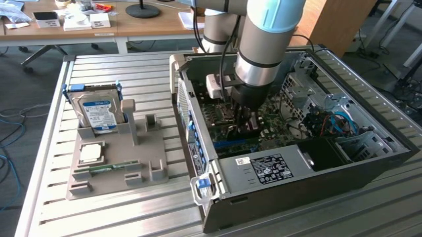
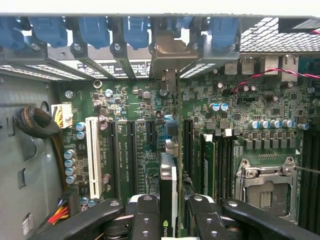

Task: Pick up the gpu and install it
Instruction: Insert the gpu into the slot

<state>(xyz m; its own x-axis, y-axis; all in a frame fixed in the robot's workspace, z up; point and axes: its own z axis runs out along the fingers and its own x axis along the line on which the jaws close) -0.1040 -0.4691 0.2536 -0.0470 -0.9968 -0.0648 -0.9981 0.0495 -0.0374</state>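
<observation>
My gripper is down inside the open computer case, over the motherboard. It is shut on the gpu, a thin card seen edge-on between my two black fingers. The card runs along the black expansion slots toward the case's rear wall, and its silvery bracket sits at a rear slot opening among the blue clips. In the exterior view the gpu shows as a dark piece under the gripper. Whether it sits fully in a slot I cannot tell.
A grey holder at the exterior view's left carries a blue-labelled hard drive, a processor chip and a green memory stick. Near the card are a white slot, memory modules, the processor socket and the power supply.
</observation>
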